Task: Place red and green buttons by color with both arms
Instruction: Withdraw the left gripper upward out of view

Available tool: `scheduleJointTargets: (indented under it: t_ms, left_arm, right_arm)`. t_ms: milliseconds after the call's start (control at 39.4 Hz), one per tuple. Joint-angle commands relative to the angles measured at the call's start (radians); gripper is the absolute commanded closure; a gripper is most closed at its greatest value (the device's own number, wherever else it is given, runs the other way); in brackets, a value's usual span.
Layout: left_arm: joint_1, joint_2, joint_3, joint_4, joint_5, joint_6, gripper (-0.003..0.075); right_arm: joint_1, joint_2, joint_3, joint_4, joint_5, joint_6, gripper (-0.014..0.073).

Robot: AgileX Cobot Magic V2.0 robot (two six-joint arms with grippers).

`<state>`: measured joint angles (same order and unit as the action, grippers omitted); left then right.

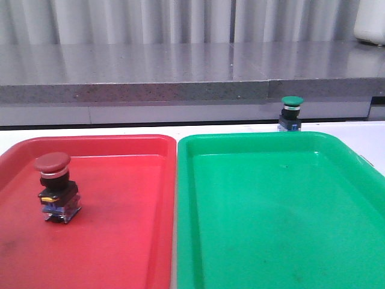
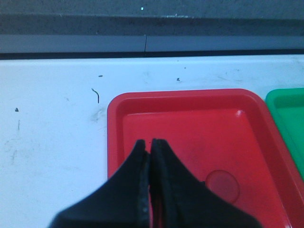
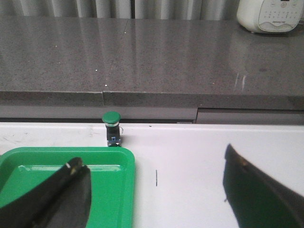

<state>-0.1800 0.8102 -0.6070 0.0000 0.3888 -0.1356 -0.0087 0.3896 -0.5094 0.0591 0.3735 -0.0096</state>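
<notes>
The red button [image 1: 55, 186] stands upright in the red tray [image 1: 120, 241], near the middle of its width; its cap [image 2: 223, 185] shows in the left wrist view beside my fingers. The green button [image 1: 291, 113] stands upright on the white table just behind the green tray [image 1: 283, 217]; it also shows in the right wrist view [image 3: 112, 127], beyond the tray's far right corner. My left gripper [image 2: 151, 142] is shut and empty above the red tray. My right gripper [image 3: 154, 159] is open and empty, short of the green button. Neither gripper shows in the front view.
A grey stone counter [image 1: 180, 75] runs along the back, raised above the white table [image 2: 47, 133]. A white appliance [image 3: 268, 14] stands on the counter at the right. The two trays lie side by side, touching.
</notes>
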Motion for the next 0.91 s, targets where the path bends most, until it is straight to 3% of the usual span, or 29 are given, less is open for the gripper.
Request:
scheduleJointTargets:
  t_ms: [0,456,887]
  left_arm:
    - [0.004,-0.153,0.064,0.000,-0.115,-0.008,0.0740]
    - [0.004,-0.746,0.263,-0.036,-0.124,-0.008,0.0740]
    - [0.004,-0.790,0.269,-0.036,-0.123,-0.008,0.0740]
  right_arm:
    - [-0.001,0.012,-0.037,-0.004,-0.081,-0.001,0.0005]
    - [-0.001,0.012,-0.037,-0.004,-0.081,-0.001,0.0005]
    - [-0.001,0.012,-0.037,-0.004,-0.081,-0.001,0.0005]
